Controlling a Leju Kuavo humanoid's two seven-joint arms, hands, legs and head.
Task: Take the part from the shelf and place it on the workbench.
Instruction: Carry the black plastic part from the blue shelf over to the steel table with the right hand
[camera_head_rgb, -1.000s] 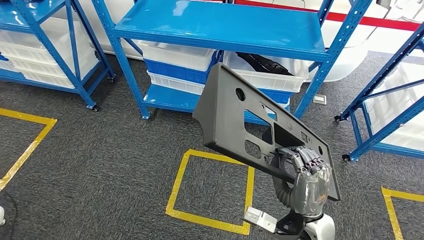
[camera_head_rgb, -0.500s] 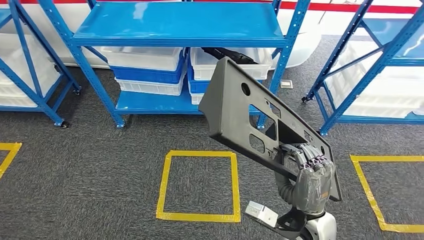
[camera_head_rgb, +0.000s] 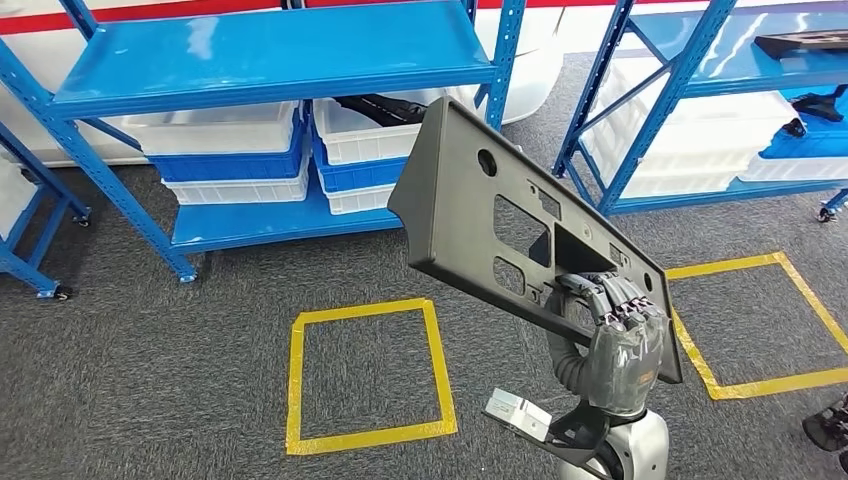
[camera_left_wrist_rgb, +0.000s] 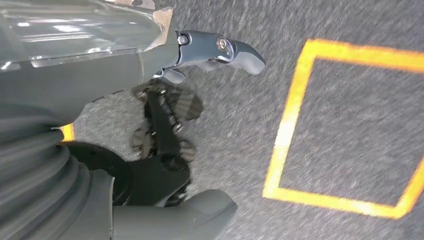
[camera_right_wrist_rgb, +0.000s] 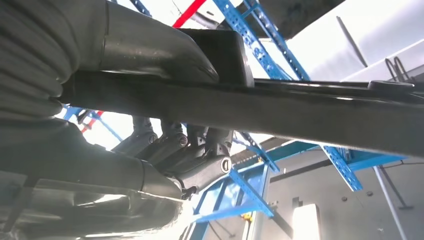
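While the right hand (camera_head_rgb: 612, 345) sits low in the head view, its dark fingers (camera_head_rgb: 610, 305) are curled over the lower edge of the part (camera_head_rgb: 480, 215), a long dark grey plastic panel with several cut-outs and a round hole, and it grips that panel firmly! The part rises up and away from the hand, tilted, its far end well above the fingers and held in the air over the grey carpet (camera_head_rgb: 150, 330). In the right wrist view the same grip shows from behind: the thick thumb (camera_right_wrist_rgb: 160, 50) lies on one face of the part's edge (camera_right_wrist_rgb: 300, 112) and the darker fingers (camera_right_wrist_rgb: 175, 147) wrap the other face, so the panel is clamped between them. Beyond the raised end of the part stands a blue shelf (camera_head_rgb: 270, 50), with white and blue bins (camera_head_rgb: 235, 150) stacked on its lower level. Below the part and beside the hand, a yellow taped square (camera_head_rgb: 365, 375) marks the floor; another yellow square (camera_head_rgb: 760, 325) lies on the hand's other side, near a second blue shelf (camera_head_rgb: 680, 90). Over to the left hand (camera_left_wrist_rgb: 215, 52): it hangs above the carpet next to a yellow taped outline (camera_left_wrist_rgb: 300, 120), a pale thumb-like part sticking out with nothing held in what shows, but whether its fingers are spread or curled, I cannot tell.
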